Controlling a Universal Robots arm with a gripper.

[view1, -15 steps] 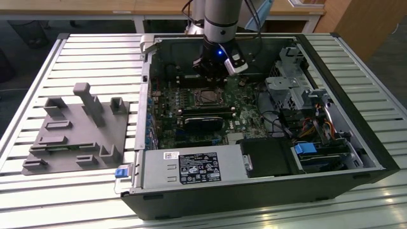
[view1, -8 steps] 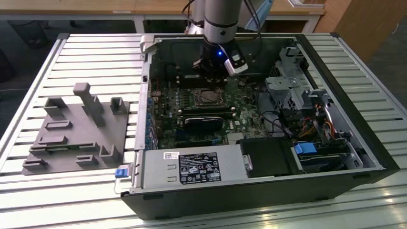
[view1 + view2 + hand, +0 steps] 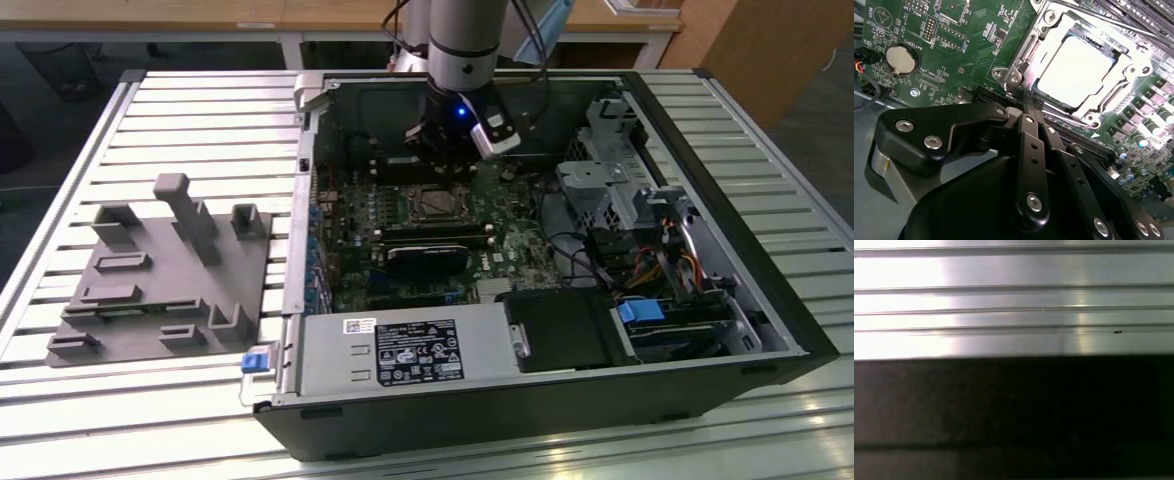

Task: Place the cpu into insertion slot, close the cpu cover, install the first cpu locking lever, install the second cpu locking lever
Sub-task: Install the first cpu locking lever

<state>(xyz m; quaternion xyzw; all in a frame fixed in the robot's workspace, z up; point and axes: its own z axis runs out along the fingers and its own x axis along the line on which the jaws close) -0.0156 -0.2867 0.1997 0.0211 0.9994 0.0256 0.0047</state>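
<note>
1. Gripper [image 3: 1030, 102] hangs over the motherboard [image 3: 954, 60], fingers pinched together, holding nothing, tips at the socket's edge.
2. The cpu [image 3: 1079, 70] sits in the insertion slot [image 3: 434, 203], the cpu cover [image 3: 1046, 42] framing it.
3. Coin battery [image 3: 902, 58] nearby.
4. Grey fixture tray [image 3: 160, 280] lies well apart outside the computer case [image 3: 747, 290].

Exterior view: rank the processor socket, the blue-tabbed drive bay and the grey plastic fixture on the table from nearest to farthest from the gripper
1. The processor socket lies on the green board just below the gripper.
2. The blue-tabbed drive bay sits in the case's lower corner, toward the exterior view's right.
3. The grey plastic fixture stands outside the case on the slatted table, at the exterior view's left.
</note>
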